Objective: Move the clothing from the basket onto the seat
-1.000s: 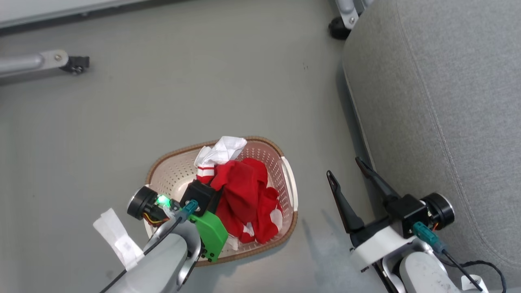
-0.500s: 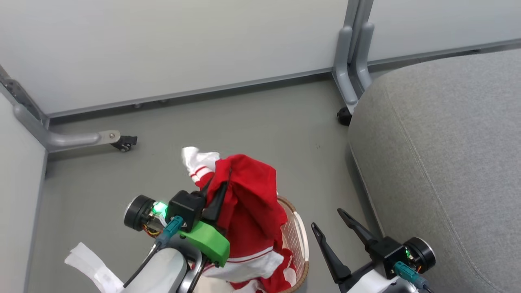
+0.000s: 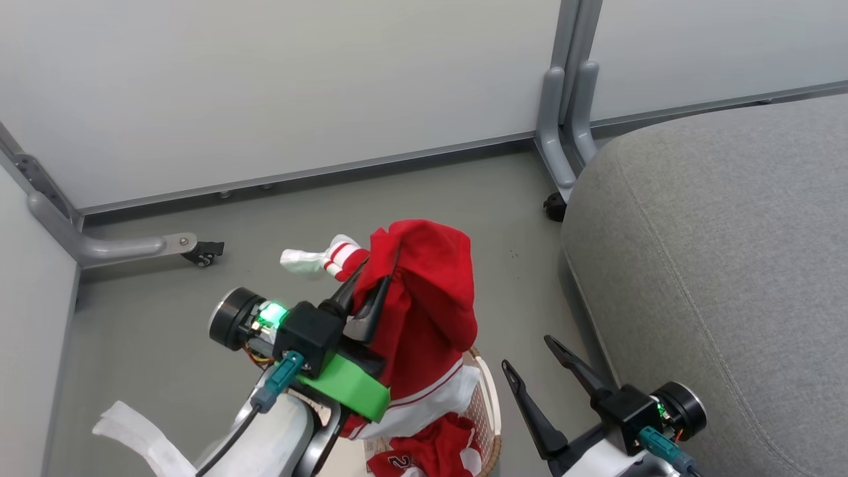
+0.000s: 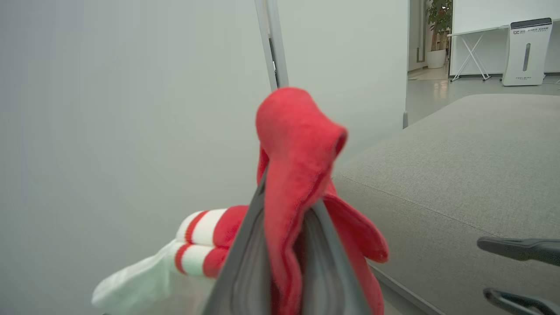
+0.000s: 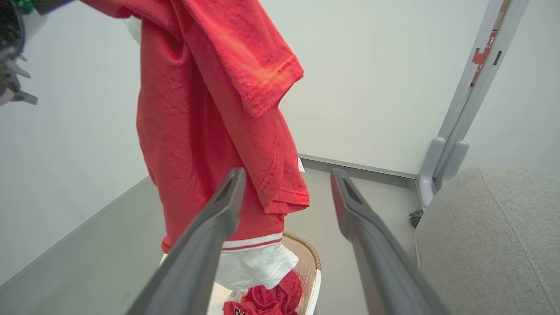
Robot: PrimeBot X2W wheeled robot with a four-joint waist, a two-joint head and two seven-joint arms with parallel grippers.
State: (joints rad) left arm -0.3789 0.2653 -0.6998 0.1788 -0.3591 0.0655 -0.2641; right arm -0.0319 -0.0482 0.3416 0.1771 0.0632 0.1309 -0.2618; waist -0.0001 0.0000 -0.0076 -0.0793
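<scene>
one shirt [image 3: 430,298] of two was up out of the basket [image 3: 491,404], pinched in the clenched left gripper [image 3: 372,283], its white hem hanging low over the rim. none lay on the seat [image 3: 715,265] yet. the second garment [image 3: 430,454] sat crumpled in the basket. the right gripper [image 3: 528,352] stood spread wide and empty, between basket and seat. bare floor [image 3: 397,192] ran ahead to the wall [image 3: 298,86]. the way right looked clear, though the seat's rounded edge was close and the drooping hem could drag on it.

grey floor [image 3: 165,318] carries basket [image 3: 487,404], perhaps seat [image 3: 715,265]
</scene>
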